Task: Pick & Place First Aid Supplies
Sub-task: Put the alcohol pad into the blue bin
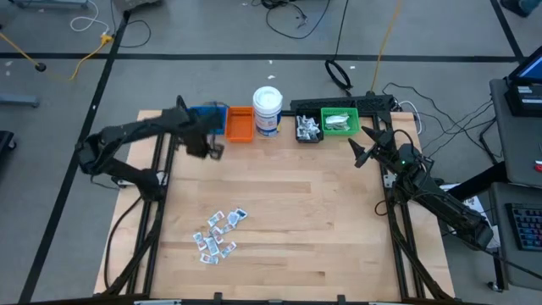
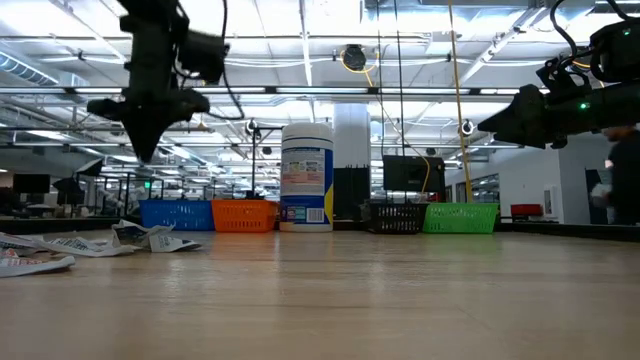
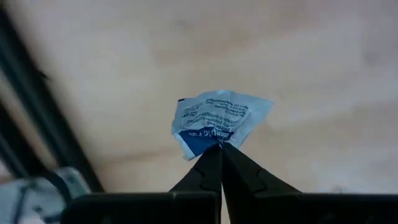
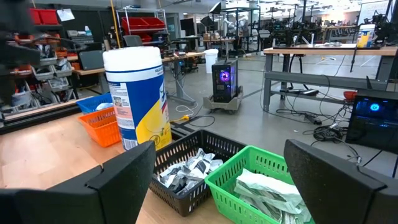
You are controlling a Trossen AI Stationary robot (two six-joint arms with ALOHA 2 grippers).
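Observation:
A small light-blue and white wrapped packet hangs above the wooden table, with my left gripper shut on it. In the high view that gripper is near the blue bin at the table's far left; in the low view it points down, well above the table. Several more packets lie loose and flat on the table's near left part. My right gripper waits open and level near the green bin, touching nothing. My left gripper pinches the packet by its lower edge, at the dark-blue printed part, between its two fingertips. The fingers come from above, pointing down. The packet is lifted clear of the table and looks crumpled where it is held.
Along the far edge stand an orange bin, a white jar with a blue label, a black bin with silvery packets and the green bin with white ones. The middle and right of the tabletop are bare wood.

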